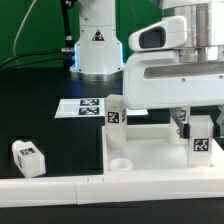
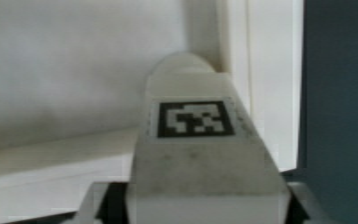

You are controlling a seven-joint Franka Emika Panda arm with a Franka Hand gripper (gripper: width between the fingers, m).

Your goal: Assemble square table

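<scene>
The white square tabletop [image 1: 160,155] lies flat in the middle of the black table, with a round corner hole [image 1: 119,161] near its front. One tagged white leg [image 1: 115,113] stands upright at its far corner on the exterior view's left. My gripper [image 1: 200,124] is over the tabletop's side on the exterior view's right, shut on a second tagged leg [image 1: 203,143] held upright at the tabletop. In the wrist view this leg [image 2: 197,130] fills the space between my fingers [image 2: 108,203], with the tabletop [image 2: 69,90] behind it. A third leg [image 1: 28,155] lies loose at the exterior view's left.
The marker board [image 1: 82,107] lies flat behind the tabletop, in front of the robot base [image 1: 97,45]. A long white rail [image 1: 50,188] runs along the table's front edge. Cables hang at the back left.
</scene>
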